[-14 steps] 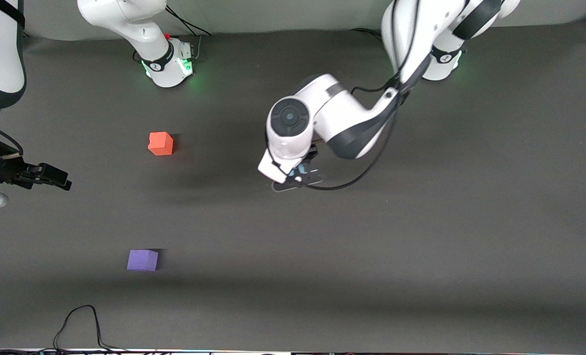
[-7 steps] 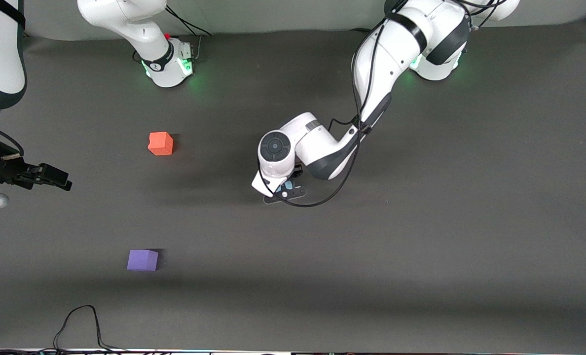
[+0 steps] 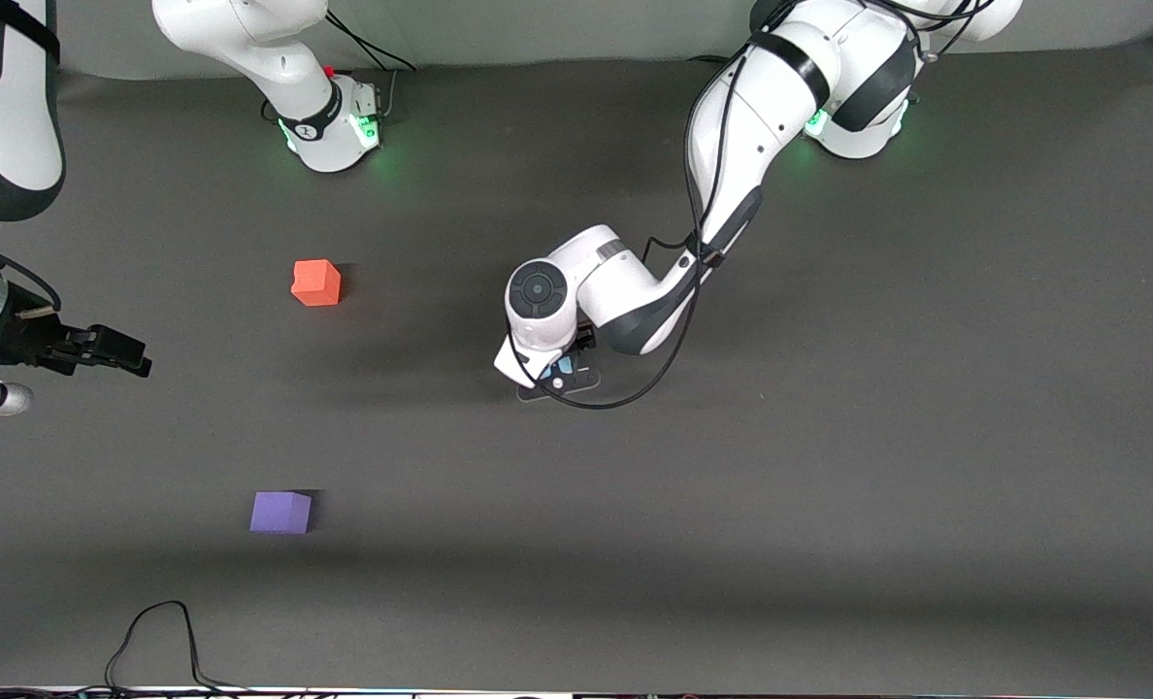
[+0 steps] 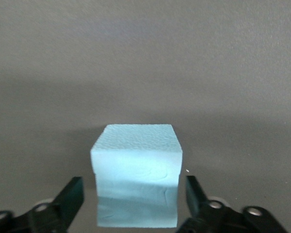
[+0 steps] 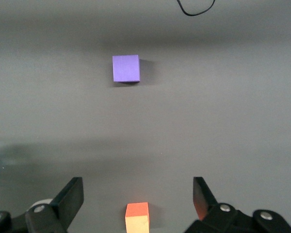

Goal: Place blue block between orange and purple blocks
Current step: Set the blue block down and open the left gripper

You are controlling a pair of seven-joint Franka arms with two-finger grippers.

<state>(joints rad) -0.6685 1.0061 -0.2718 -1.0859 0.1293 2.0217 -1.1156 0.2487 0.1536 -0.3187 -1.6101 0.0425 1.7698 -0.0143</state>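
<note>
The blue block [image 4: 136,174] rests on the dark mat near the table's middle; in the front view only a sliver of it [image 3: 565,366] shows under the left wrist. My left gripper [image 3: 557,375] is low around it, open, with one finger [image 4: 70,196] on each side and a small gap to each [image 4: 134,187]. The orange block [image 3: 316,282] sits toward the right arm's end, and the purple block [image 3: 281,512] lies nearer the front camera. My right gripper [image 3: 115,354] hangs open and empty high up; its wrist view [image 5: 137,189] shows the orange block [image 5: 137,217] and the purple block [image 5: 125,68].
A black cable [image 3: 154,641] loops at the mat's front edge near the purple block. The mat [image 3: 829,437] between the orange and purple blocks is bare. The left arm's elbow [image 3: 732,146] slants over the mat near its base.
My left arm has lowered the blue block onto the mat and let it go, shifting a little nearer the front camera and toward the right arm's end. The right gripper has drifted slightly.
</note>
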